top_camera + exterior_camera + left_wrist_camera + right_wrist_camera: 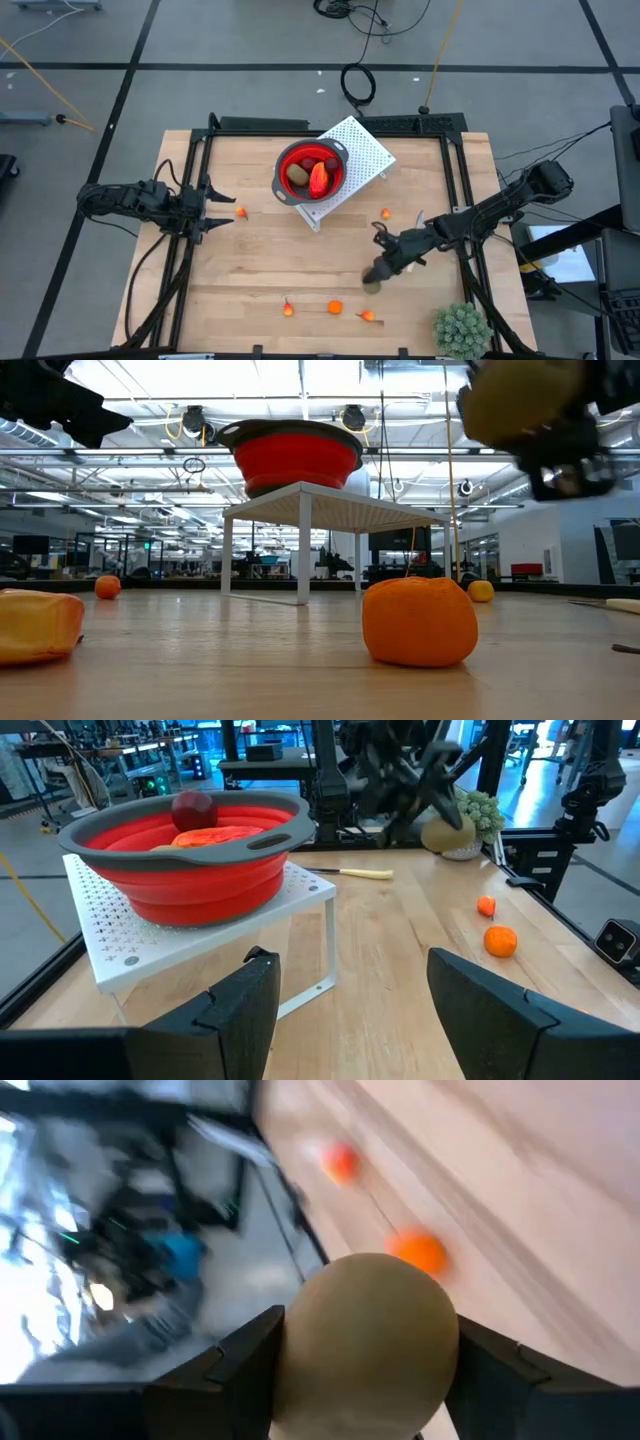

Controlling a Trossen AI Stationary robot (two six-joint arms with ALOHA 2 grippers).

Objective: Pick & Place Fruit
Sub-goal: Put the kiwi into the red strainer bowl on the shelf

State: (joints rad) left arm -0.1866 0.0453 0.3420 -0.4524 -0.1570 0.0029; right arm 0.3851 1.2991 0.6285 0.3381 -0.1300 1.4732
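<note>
Holding an olive-brown oval fruit (365,1342) between its fingers, the right tool (378,270) is above the table (250,270), well apart from the red bowl (311,170). I judge the carry step; next it must lift over the bowl's rim. Beside the bowl, the left tool (222,210) waits open.
</note>
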